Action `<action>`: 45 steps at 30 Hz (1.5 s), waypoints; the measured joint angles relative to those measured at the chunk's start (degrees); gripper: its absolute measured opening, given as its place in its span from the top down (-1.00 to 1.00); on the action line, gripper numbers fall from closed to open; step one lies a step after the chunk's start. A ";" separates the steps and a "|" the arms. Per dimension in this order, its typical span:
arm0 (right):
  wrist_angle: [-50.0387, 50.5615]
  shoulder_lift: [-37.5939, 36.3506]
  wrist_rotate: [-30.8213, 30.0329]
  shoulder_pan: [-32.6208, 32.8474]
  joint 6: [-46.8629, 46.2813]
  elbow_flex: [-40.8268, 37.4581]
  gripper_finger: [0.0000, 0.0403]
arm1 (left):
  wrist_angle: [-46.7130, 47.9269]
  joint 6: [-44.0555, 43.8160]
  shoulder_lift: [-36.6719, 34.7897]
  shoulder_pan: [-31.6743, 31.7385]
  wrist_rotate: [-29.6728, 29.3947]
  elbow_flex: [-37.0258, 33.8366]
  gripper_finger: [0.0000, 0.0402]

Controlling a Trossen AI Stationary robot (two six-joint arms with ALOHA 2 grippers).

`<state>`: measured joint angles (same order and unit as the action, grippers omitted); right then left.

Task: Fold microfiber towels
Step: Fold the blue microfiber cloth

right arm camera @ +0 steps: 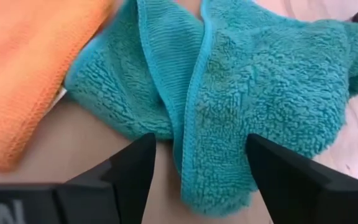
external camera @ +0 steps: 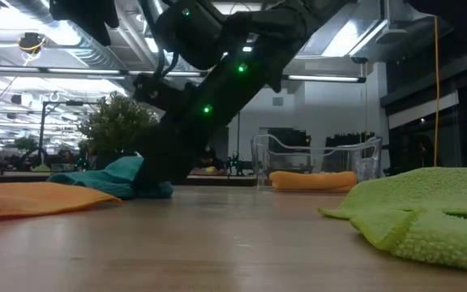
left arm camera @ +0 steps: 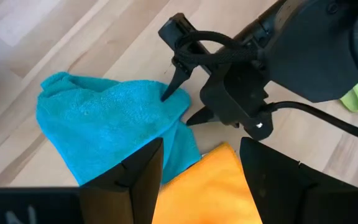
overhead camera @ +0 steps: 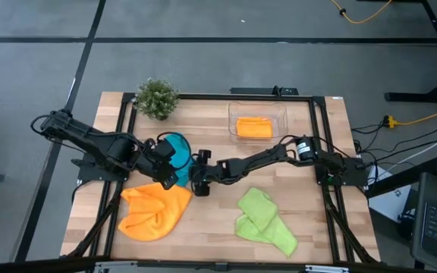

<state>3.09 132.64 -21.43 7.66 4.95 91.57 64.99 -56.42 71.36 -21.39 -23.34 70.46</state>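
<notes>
The wooden counter carries everything, and the teal towel, lying crumpled near its middle, is the landmark. Beyond it at the far edge sit a clear tub holding a folded orange towel and a potted plant. Just on the teal towel's near side lies a second orange towel, rumpled and touching it; a lime green towel lies well to its right. Both arms converge on the teal towel: the left gripper hangs above its near edge, fingers spread and empty; the right gripper is closer still, fingers wide, straddling a raised ridge of teal hem that runs straight away from them, nothing yet pinched.
</notes>
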 joint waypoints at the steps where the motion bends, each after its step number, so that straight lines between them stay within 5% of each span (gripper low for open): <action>1: 0.29 -0.04 -0.03 0.00 -0.02 0.00 -0.23 | 0.03 0.01 0.01 0.00 -0.04 0.00 -0.03; 22: 9.78 -1.42 -1.64 -0.22 1.25 -0.01 0.57 | 0.02 0.05 0.01 0.00 -2.21 0.00 -0.03; 27: 17.17 -6.99 -1.58 -0.32 1.39 0.33 0.92 | 0.02 0.06 0.00 0.00 -2.70 0.00 -0.03; 35: 31.08 -21.32 3.98 -0.35 -3.30 0.44 0.97 | -2.20 -6.60 1.55 0.14 -3.10 0.00 -0.03; 45: 33.78 -25.70 13.02 -0.87 -11.75 0.46 0.98 | -31.26 18.66 13.33 3.63 -7.42 0.03 -0.03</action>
<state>36.86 106.94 -8.41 6.79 -6.81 92.03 33.73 -37.76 84.69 -17.76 -30.76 70.48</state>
